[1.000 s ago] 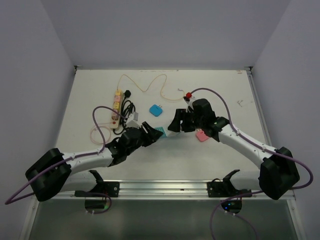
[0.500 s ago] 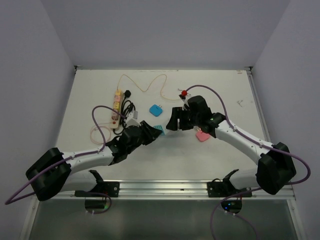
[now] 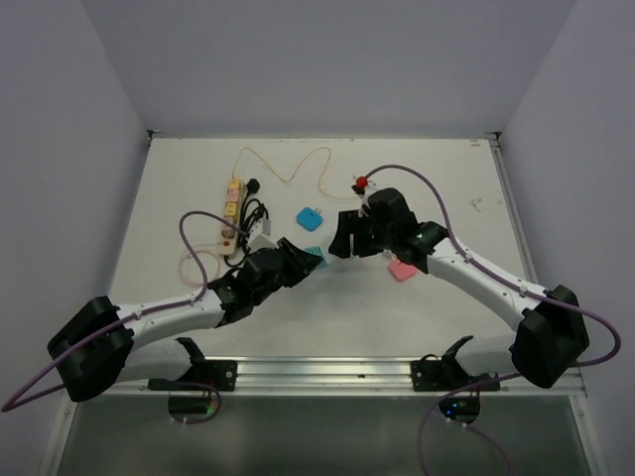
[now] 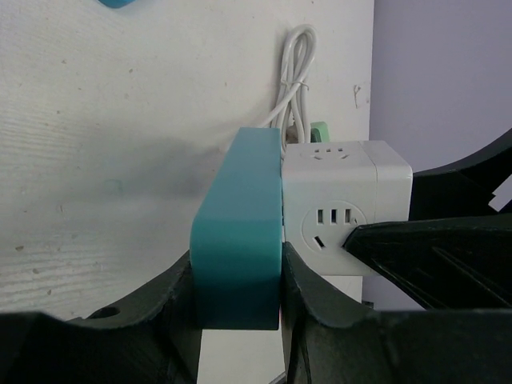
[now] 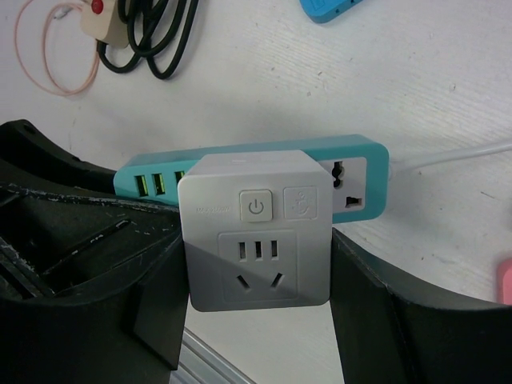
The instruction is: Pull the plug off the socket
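The teal power strip (image 4: 240, 224) is clamped between the fingers of my left gripper (image 4: 238, 296). A white cube plug (image 5: 256, 232) with a power button sits flush against the strip's face (image 5: 356, 164), and my right gripper (image 5: 256, 264) is shut on its two sides. In the left wrist view the cube (image 4: 344, 208) touches the strip with no gap. In the top view both grippers meet mid-table: the left gripper (image 3: 301, 262) is on the strip (image 3: 317, 257), and the right gripper (image 3: 347, 241) hides the cube.
A blue flat adapter (image 3: 310, 218) and a pink one (image 3: 400, 268) lie near the grippers. A beige strip (image 3: 232, 203) with a coiled black cable (image 3: 254, 213) lies far left. A red connector (image 3: 363, 182) on a purple cable is fixed to the right gripper.
My right gripper has risen a little with the cube. The left gripper and strip have moved only slightly.
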{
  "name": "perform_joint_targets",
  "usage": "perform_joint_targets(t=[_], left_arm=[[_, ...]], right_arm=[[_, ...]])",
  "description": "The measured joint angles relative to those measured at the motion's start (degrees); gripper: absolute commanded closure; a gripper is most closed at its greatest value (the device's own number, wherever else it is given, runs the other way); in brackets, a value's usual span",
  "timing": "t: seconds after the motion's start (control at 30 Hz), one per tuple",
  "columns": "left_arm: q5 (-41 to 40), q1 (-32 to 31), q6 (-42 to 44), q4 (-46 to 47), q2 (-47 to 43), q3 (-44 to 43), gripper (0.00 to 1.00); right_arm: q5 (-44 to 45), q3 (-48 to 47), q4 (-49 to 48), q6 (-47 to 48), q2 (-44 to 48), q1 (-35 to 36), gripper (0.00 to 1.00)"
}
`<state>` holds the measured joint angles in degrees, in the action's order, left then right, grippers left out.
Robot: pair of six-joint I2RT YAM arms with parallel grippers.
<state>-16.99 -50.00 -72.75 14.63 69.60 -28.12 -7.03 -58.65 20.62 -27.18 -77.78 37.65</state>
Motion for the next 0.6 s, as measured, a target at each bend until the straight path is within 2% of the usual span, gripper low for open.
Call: perform_joint_targets(t=[0.27, 0.6], left_arm=[[2.82, 0.0, -0.17, 1.84, -0.68, 0.39, 1.0], [4.17, 0.48, -0.17, 3.15, -0.22, 0.96, 1.0]], right_arm=[[-4.39, 8.37, -5.7, -4.63, 8.17, -3.87, 1.0], [-5.53, 8.15, -4.7, -4.52, 8.28, -4.85, 1.0]])
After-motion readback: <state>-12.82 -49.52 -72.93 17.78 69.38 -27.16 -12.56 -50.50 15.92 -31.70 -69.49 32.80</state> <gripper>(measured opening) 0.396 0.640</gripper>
